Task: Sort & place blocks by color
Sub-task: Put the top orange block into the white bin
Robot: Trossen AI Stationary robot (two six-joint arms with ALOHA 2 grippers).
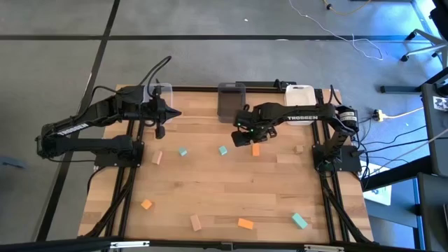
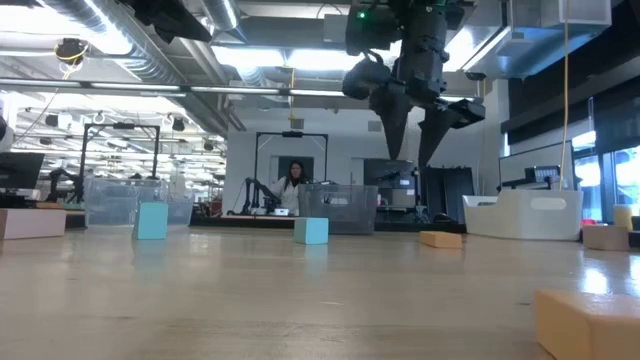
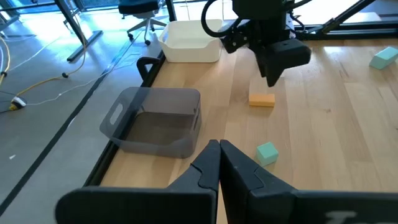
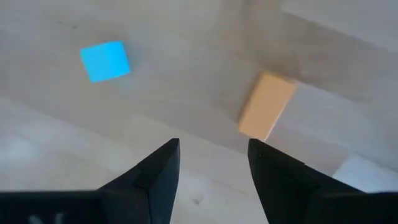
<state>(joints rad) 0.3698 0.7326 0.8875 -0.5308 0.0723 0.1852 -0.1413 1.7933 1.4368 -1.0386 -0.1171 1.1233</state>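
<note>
Orange and teal blocks are lying scattered over the pale wooden table (image 1: 231,192) as the right gripper (image 1: 243,137) is hanging above the boards near the centre, its two fingers spread apart and holding nothing. An orange block (image 1: 256,149) is lying on the table just beside it, at about four o'clock from the fingertips, and a teal block (image 1: 223,150) is sitting near it at about seven o'clock. From the right wrist, the same orange block (image 4: 267,106) is showing just past the open fingers, with the teal block (image 4: 106,60) well apart from it.

Over at the table's ten o'clock corner, the left gripper (image 1: 172,113) is waiting with its fingers pressed together and empty, pointing toward the grey bin (image 1: 232,99) at twelve o'clock. A clear bin (image 1: 157,92) is standing just behind it, and a white bin (image 1: 299,94) is resting near one o'clock.

More blocks are lying across the near half: a tan block (image 1: 157,157) and a second teal block (image 1: 183,151) toward nine o'clock, a second orange block (image 1: 146,204) at about eight o'clock, a second tan block (image 1: 196,222) and a third orange block (image 1: 246,224) near six o'clock, a third teal block (image 1: 299,221) at about five o'clock, and a third tan block (image 1: 299,149) toward three o'clock.
</note>
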